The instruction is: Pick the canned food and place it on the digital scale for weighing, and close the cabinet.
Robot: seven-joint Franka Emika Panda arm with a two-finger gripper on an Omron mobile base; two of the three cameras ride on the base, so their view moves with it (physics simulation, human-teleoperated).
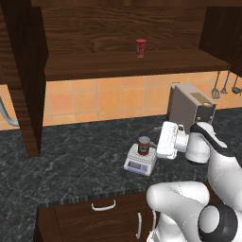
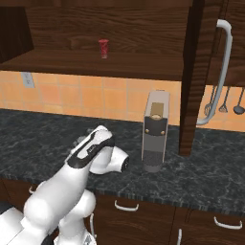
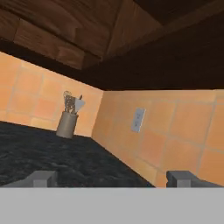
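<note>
Nearest you, below the front edge of the dark speckled worktop [image 1: 71, 160], sit low wooden drawers [image 1: 101, 215] with small curved handles. The white arm rises from there and bends over the worktop.

In the hand view you see the gripper [image 3: 113, 178] with its two grey fingertips [image 3: 41, 178] set wide apart and nothing between them; it holds nothing. Beyond them that view shows black worktop, orange tiles with a wall socket [image 3: 138, 120], and a grey utensil pot [image 3: 67, 123] farther off.

In the left base view the canned food [image 1: 143, 145] stands upright on the digital scale [image 1: 140, 161], which rests on the worktop just beside the arm's white hand. The can sits apart from the hand.

Behind the arm stands a grey boxy coffee machine [image 1: 190, 108] against the orange tiled wall [image 1: 94, 101].

Farthest and highest is the cabinet [image 1: 123, 42], dark brown, with both doors swung open. A slim red cup [image 1: 140, 47] stands on its shelf. Its right door's long silver handle [image 2: 221, 72] shows in the right base view.
</note>
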